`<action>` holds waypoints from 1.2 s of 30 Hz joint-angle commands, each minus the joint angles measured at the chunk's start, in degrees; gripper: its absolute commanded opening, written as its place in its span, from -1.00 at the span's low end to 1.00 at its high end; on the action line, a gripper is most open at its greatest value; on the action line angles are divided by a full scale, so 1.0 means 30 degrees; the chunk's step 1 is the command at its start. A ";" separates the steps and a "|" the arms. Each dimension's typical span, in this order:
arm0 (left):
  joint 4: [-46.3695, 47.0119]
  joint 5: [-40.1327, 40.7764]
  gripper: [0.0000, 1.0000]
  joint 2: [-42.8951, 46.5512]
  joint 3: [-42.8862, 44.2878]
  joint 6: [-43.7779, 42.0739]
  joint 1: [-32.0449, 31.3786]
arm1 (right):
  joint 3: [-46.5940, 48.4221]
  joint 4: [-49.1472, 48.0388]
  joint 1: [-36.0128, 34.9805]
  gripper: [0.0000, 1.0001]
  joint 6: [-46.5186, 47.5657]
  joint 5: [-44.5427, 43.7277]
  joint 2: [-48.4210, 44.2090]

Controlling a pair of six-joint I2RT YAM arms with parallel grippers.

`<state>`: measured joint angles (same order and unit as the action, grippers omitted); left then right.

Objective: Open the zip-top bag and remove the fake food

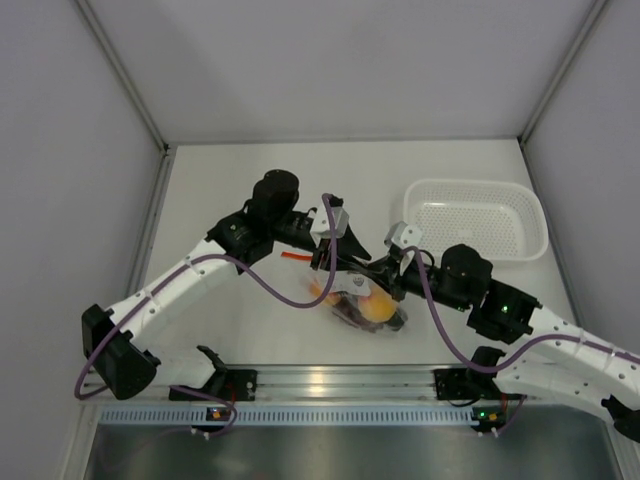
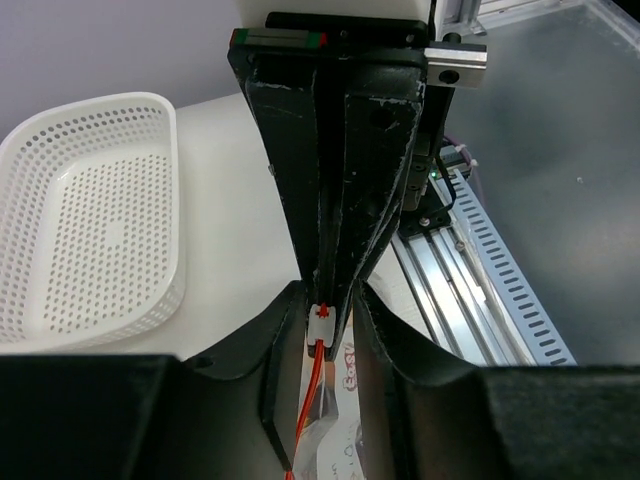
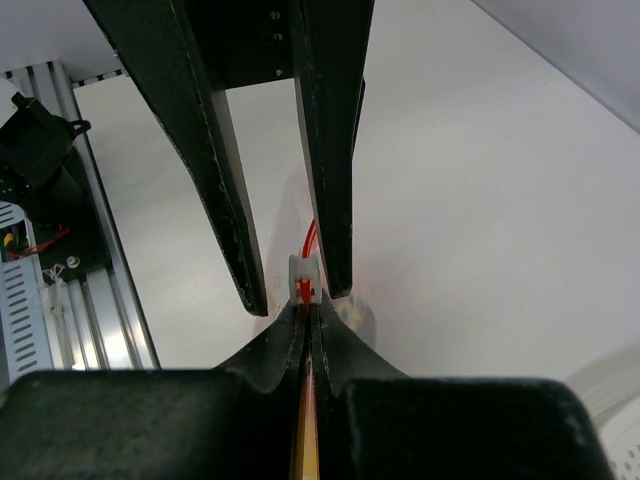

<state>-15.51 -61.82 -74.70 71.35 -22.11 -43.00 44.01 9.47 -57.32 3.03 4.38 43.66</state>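
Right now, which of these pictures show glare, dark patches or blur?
Top view: soft, even light, one glare patch on the silver metal rail. Left wrist view: white perforated plastic basket crisp; the left claw's black fingers nearly featureless dark. Right wrist view: bright white tabletop; the clear zip-top bag's white slider slightly soft.

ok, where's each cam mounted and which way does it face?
Top external: fixed above and behind the bases, looking down at the table; both arms show, left end effector and right end effector meeting at the zip-top bag.
Left wrist: on the left arm, facing the robot's right at the right end effector and white perforated basket; own fingers at bottom.
Right wrist: on the right arm, facing the robot's left at the left end effector; own fingers at bottom.
Shared: both wrist views show the white zip slider and rail.
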 commanded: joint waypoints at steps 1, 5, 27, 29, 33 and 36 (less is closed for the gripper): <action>0.0628 -0.0224 -0.40 -0.0062 0.0445 -0.0131 -0.0021 | 0.0829 -0.0345 -0.0171 -1.00 0.0309 -0.0084 -0.0343; 0.0628 0.0158 -0.47 -0.0062 0.0152 -0.0131 -0.0021 | 0.0741 -0.0404 -0.0200 -1.00 0.0309 -0.0230 -0.0520; 0.0628 0.0774 -1.00 0.0787 -0.1342 -0.0834 0.1470 | 0.0008 -0.0844 -0.0200 -1.00 -0.0452 -0.2427 -0.2510; 0.0628 0.1152 -1.00 0.0845 -0.1634 -0.0892 0.2087 | -0.0080 -0.0639 -0.0171 -1.00 -0.0598 -0.2573 -0.2775; 0.0628 0.1244 -1.00 0.1051 -0.2250 -0.0893 0.2995 | -0.0343 -0.0580 -0.0171 -1.00 -0.0863 -0.2954 -0.3535; 0.0628 -0.0073 -1.00 0.0964 -0.2339 -0.0776 0.3582 | -0.0578 -0.0726 -0.0200 -1.00 -0.0863 -0.3014 -0.3597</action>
<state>-14.28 -59.53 -73.38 64.66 -23.11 -33.89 42.39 10.72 -57.32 1.21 -3.29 34.09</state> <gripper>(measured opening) 0.058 0.006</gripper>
